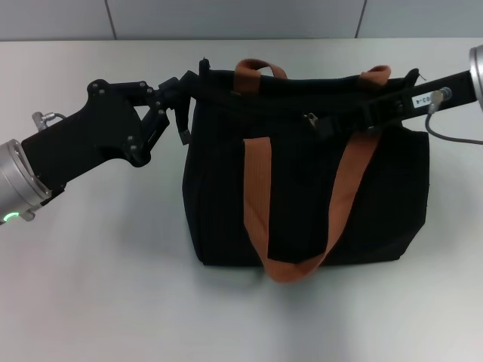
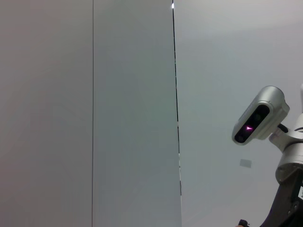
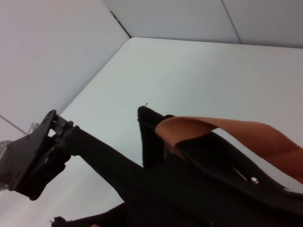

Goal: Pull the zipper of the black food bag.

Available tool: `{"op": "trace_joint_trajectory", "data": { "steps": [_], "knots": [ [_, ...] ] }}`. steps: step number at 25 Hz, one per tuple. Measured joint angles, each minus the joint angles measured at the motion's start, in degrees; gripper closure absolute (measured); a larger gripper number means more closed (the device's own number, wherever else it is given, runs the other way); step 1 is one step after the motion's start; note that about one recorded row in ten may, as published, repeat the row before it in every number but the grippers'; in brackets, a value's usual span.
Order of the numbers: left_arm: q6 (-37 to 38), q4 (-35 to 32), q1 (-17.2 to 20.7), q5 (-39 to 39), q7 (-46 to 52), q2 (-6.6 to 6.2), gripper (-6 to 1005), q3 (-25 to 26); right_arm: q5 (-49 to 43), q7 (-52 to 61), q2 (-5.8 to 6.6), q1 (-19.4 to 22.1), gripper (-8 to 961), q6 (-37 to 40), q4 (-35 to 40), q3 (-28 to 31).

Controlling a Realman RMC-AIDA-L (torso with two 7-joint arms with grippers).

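- Two arms are working the bag right now, one at each end of its top edge, and the zip line is running left to right between them.
- Left gripper is pinching the bag's top left corner, fingers closed on the fabric there, bracing that end.
- Right gripper is reaching in over the top from the right side; its black fingers are lying against black fabric, so I cannot tell whether they are closed on anything.
- Zipper is showing as a small silver tab on the top edge, a little right of the middle, between the two orange strap roots.
- That tab is sitting just beside the right gripper, on its left, and well apart from the left gripper, so the right arm is clearly the nearer one.
- Long axis of the zip is lying across the robot, so my read is that the pull has to travel sideways along the top edge, with the left hold resisting it.
- Right wrist view is looking along the top edge toward the left gripper at the far corner, with a strap loop arching over the line.
- Bag is sitting upright on the white table, near strap draped down its front.
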State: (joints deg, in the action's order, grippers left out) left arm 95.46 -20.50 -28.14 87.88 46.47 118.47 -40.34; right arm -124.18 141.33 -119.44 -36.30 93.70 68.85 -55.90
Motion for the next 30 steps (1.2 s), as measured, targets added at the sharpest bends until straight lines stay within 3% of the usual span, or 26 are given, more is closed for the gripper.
{"op": "trace_joint_trajectory", "data": {
  "steps": [30],
  "knots": [
    [0.0,-0.3,0.1,0.0,-0.3,-0.09,982,0.5,-4.0,5.3,0.01,5.4,956,1.4,11.9,0.9]
  ]
}}
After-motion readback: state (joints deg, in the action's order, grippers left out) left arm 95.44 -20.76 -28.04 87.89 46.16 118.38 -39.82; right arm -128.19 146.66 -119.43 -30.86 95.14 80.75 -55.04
